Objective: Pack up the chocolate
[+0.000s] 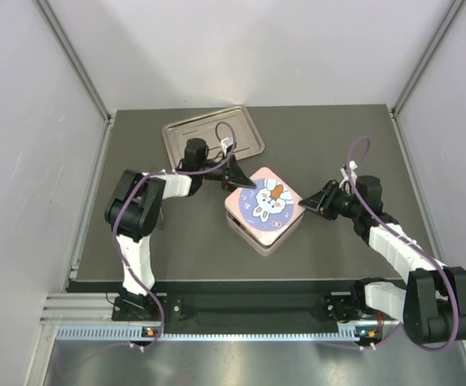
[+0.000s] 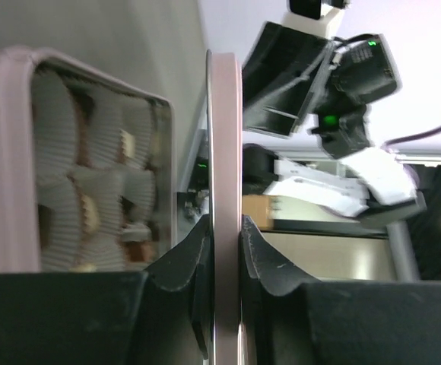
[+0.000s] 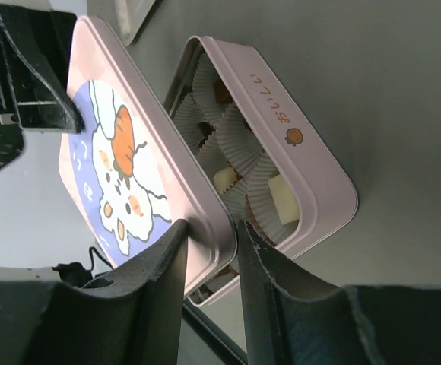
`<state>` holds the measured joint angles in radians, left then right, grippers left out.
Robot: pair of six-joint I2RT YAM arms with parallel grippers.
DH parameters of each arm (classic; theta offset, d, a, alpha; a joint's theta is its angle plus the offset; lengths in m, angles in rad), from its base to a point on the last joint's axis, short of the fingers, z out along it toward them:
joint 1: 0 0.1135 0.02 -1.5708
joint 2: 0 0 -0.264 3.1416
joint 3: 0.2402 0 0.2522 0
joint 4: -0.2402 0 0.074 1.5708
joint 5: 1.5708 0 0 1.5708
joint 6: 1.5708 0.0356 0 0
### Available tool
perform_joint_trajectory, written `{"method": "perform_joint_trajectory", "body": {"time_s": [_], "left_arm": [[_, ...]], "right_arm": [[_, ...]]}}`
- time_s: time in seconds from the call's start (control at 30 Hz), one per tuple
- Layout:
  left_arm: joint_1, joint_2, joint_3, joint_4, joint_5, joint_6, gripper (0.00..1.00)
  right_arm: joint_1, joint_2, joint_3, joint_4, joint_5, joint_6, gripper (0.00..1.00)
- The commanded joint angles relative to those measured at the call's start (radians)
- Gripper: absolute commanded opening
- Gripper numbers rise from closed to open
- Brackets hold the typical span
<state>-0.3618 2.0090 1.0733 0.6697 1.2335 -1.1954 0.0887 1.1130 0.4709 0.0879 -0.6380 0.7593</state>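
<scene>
The pink box [image 1: 271, 239] sits mid-table with white paper cups inside. Cream chocolate pieces [image 3: 281, 196] and a brown one [image 3: 220, 92] lie in the cups, and some also show in the left wrist view [image 2: 128, 141]. The box's lid [image 1: 263, 201], with a rabbit picture, hangs tilted just above the box. My left gripper [image 1: 245, 183] is shut on the lid's far-left edge [image 2: 224, 137]. My right gripper [image 1: 304, 205] is closing on the lid's right edge [image 3: 122, 152], with its fingers on either side of the rim.
A silver metal tray [image 1: 213, 133] lies at the back left of the dark table, behind my left arm. Grey walls stand on the left, right and back.
</scene>
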Motion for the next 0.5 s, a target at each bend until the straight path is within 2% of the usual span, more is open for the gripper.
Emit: {"method": "perform_joint_trajectory", "body": {"time_s": [0.0, 0.07, 0.2, 0.47], "left_arm": [[-0.011, -0.075, 0.135, -0.64, -0.129, 0.529, 0.21], [-0.011, -0.07, 0.172, -0.749, -0.163, 0.604, 0.24], [-0.012, -0.064, 0.188, -0.835, -0.216, 0.657, 0.31], [-0.012, -0.07, 0.171, -0.891, -0.279, 0.726, 0.4]], "right_arm": [[-0.003, 0.005, 0.006, 0.099, -0.04, -0.015, 0.31], [-0.004, 0.016, 0.003, 0.096, -0.032, -0.02, 0.3], [-0.004, 0.051, 0.005, 0.096, -0.032, -0.021, 0.29], [-0.006, 0.088, 0.014, 0.093, -0.019, -0.044, 0.28]]}}
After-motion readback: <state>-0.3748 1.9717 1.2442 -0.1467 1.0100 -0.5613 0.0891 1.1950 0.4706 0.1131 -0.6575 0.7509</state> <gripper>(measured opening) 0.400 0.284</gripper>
